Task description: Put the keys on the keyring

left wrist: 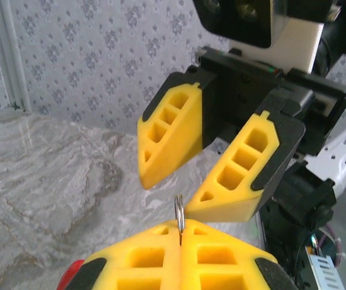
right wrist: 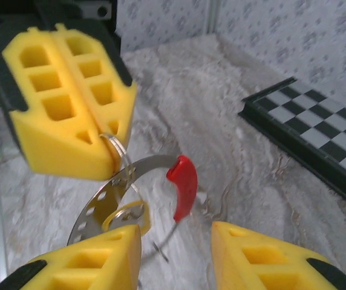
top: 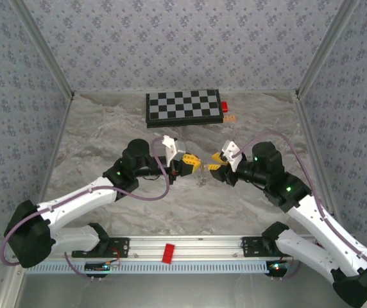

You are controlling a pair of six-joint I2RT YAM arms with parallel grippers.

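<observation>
My left gripper (top: 195, 165) is shut at mid-table, pinching a small silver ring (left wrist: 178, 212) at its fingertips. From that ring hangs the keyring (right wrist: 94, 211), a grey perforated loop with a red section (right wrist: 182, 181), tilted above the marble. A small yellow-rimmed key (right wrist: 144, 220) hangs against the loop, just above my right gripper's left fingertip. My right gripper (right wrist: 173, 241) faces the left one tip to tip, open, its fingers (left wrist: 161, 139) apart and holding nothing; the red section is just beyond the gap. The left gripper (right wrist: 109, 166) shows shut there too.
A folded chessboard (top: 183, 107) lies at the back of the table, with a small red piece (top: 224, 106) and a tan piece (top: 230, 118) at its right end. Patterned walls enclose three sides. A metal rail (top: 190, 247) with a red tab runs along the near edge.
</observation>
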